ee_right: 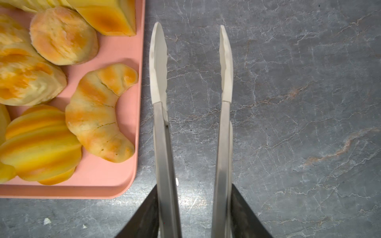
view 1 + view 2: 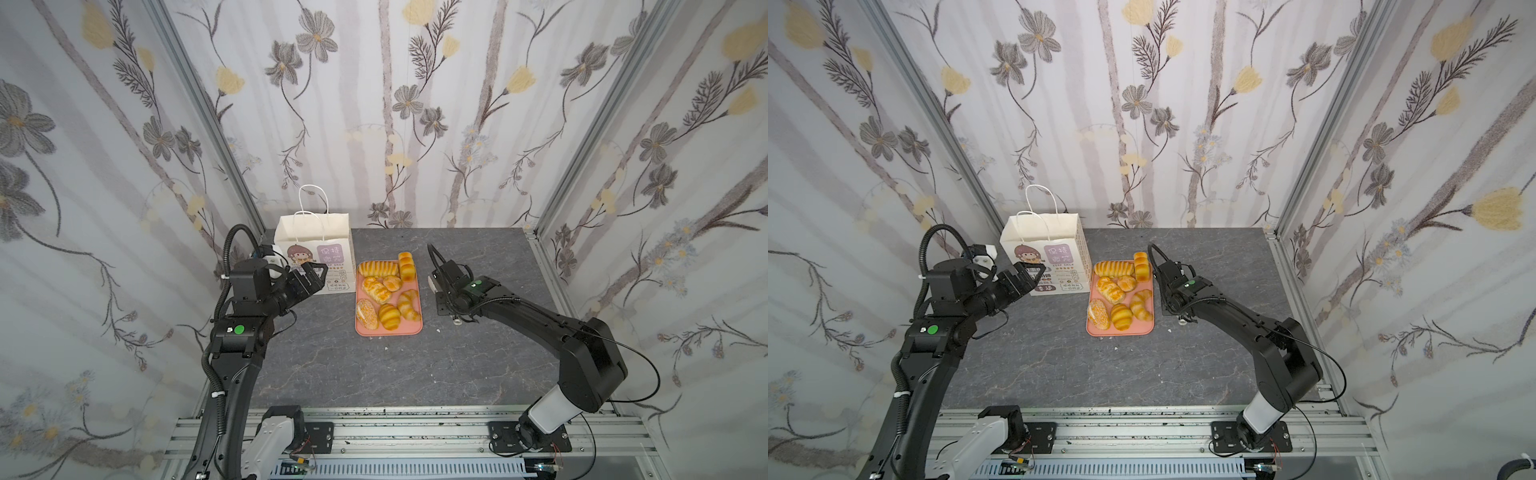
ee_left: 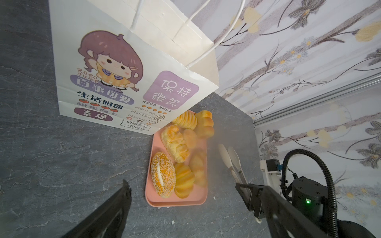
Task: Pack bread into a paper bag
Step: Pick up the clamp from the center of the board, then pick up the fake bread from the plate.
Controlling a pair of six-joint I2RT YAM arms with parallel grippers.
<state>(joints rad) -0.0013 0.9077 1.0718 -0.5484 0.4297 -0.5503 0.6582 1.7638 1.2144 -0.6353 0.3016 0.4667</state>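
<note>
The paper bag (image 2: pixel 311 237) stands upright, top open, at the far left of the surface (image 2: pixel 415 374). Just to its right, the pink tray (image 2: pixel 388 332) carries the bread (image 2: pixel 390 316), seven pieces.

Left gripper (image 2: pixel 313 274): fingers (image 3: pixel 121 206) fully apart and empty, positioned at the bag's near printed face; contact cannot be confirmed.

Right gripper (image 1: pixel 194 185): fingers (image 1: pixel 144 214) clamped on the metal tongs (image 1: pixel 160 123), over bare surface just right of the tray. The tong tips stand apart with nothing between them.
</note>
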